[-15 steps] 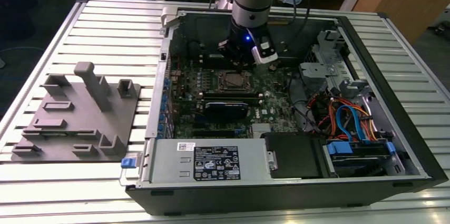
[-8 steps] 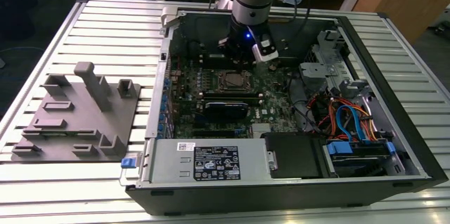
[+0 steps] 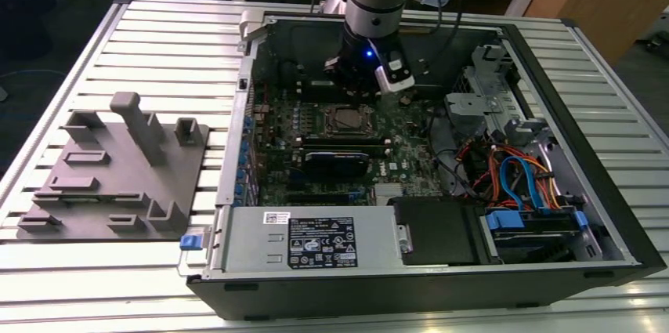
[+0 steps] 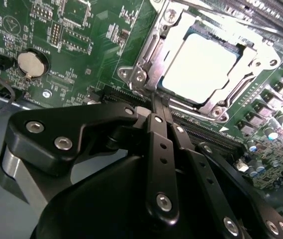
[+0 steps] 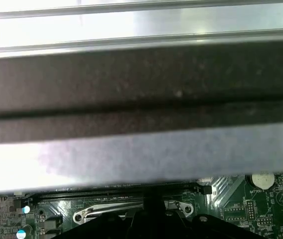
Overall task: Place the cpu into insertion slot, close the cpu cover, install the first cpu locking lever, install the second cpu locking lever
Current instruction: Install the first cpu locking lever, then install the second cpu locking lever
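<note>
The cpu (image 4: 201,67) sits in the insertion slot (image 4: 229,46) on the green board, with the cpu cover (image 4: 153,55) folded down around it. The gripper (image 4: 157,102) hangs just beside the slot's edge, jaws pressed together, pinching nothing.

Glossy metal cpu (image 4: 203,67), seemingly matt black gripper (image 4: 157,110)

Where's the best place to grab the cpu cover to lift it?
Probably the thin frame edge nearest the gripper, approached from above. The cpu cover lies flat over the cpu, so only its rim offers purchase.
</note>
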Controlling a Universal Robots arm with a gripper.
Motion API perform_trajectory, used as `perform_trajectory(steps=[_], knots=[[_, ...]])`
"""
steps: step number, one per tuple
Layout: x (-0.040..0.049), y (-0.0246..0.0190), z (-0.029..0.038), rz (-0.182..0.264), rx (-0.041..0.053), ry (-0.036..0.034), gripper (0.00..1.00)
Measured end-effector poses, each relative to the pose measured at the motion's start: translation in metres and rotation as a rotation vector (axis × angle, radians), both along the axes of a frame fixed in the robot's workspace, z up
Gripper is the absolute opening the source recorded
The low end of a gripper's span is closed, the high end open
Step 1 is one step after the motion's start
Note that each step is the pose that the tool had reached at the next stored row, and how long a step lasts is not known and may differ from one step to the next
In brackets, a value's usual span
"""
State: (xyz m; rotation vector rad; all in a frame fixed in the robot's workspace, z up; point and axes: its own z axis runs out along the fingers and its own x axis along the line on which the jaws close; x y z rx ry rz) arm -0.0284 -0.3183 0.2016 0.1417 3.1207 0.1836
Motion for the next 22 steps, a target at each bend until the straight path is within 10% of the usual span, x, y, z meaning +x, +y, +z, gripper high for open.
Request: perform_trajectory(steps=[22], knots=[[0.0001, -0.0034, 0.0064, 0.0, -0.0034, 0.0, 0.1]])
